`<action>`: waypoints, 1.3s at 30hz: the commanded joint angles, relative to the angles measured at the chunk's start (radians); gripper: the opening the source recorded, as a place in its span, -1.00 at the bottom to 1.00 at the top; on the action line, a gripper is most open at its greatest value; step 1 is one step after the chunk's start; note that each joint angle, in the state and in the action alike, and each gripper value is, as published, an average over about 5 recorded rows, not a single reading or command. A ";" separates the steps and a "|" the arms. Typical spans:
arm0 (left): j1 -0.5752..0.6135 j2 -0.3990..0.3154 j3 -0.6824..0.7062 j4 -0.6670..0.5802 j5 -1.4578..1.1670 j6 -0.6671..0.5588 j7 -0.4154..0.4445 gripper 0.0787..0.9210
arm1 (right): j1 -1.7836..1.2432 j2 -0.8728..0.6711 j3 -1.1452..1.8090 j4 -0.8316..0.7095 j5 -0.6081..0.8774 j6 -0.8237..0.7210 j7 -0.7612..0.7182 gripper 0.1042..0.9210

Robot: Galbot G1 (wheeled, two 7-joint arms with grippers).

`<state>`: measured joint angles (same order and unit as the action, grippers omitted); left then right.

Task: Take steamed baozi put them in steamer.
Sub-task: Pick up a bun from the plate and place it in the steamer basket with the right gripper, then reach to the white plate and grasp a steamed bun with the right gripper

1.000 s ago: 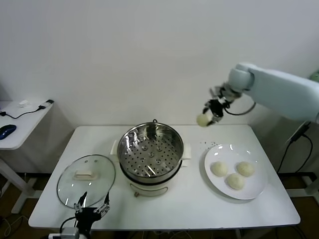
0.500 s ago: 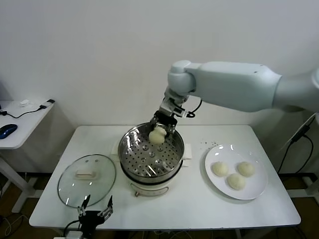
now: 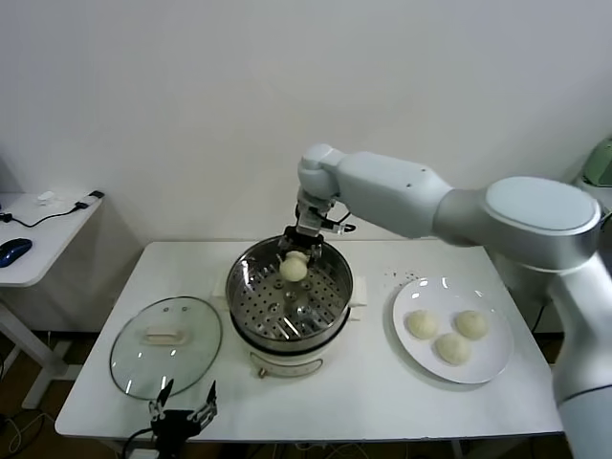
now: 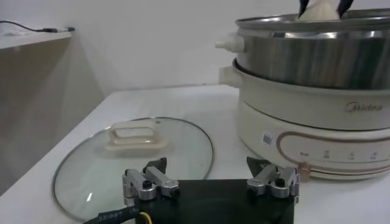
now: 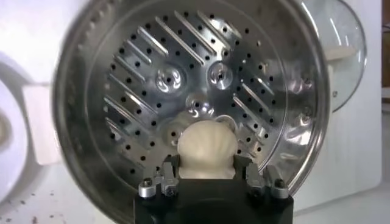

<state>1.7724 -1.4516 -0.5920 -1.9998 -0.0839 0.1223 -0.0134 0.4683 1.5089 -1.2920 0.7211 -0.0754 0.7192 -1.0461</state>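
Observation:
My right gripper (image 3: pixel 295 258) is shut on a cream-white baozi (image 3: pixel 294 269) and holds it over the back part of the steel steamer (image 3: pixel 249 287), just above the rim. In the right wrist view the baozi (image 5: pixel 206 148) sits between the fingers above the perforated tray (image 5: pixel 146 85). Three more baozi (image 3: pixel 420 324) (image 3: pixel 469 323) (image 3: pixel 451 347) lie on the white plate (image 3: pixel 497 368) at the right. My left gripper (image 3: pixel 184 408) is open and empty, low at the table's front edge near the lid; it also shows in the left wrist view (image 4: pixel 210 179).
The round glass lid (image 3: pixel 134 359) with a white handle lies flat on the table left of the steamer and shows in the left wrist view (image 4: pixel 85 176). A side table (image 3: pixel 38 239) with a mouse and cables stands at far left. Dark specks lie near the plate.
My right arm carried the baozi from above the plate leftward to over the steamer, then lowered it slightly toward the tray. The left gripper stayed at the front edge.

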 commanded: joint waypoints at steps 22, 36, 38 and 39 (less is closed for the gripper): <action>0.008 -0.001 0.017 -0.012 0.004 -0.004 -0.001 0.77 | 0.488 -0.431 -0.510 0.452 0.746 -0.391 -0.060 0.76; -0.018 -0.001 0.028 -0.002 0.004 0.003 0.000 0.77 | 0.546 -0.928 -0.842 0.873 0.744 -0.982 0.218 0.76; -0.019 -0.001 0.026 -0.001 0.004 0.005 0.001 0.77 | 0.451 -0.956 -0.767 0.861 0.743 -1.026 0.253 0.76; -0.018 -0.002 0.025 0.000 0.004 0.005 0.001 0.77 | 0.401 -0.964 -0.721 0.849 0.739 -1.044 0.268 0.76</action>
<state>1.7576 -1.4522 -0.5666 -2.0021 -0.0800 0.1265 -0.0134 0.9521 0.8122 -1.9529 1.3686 0.5820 0.0067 -0.9190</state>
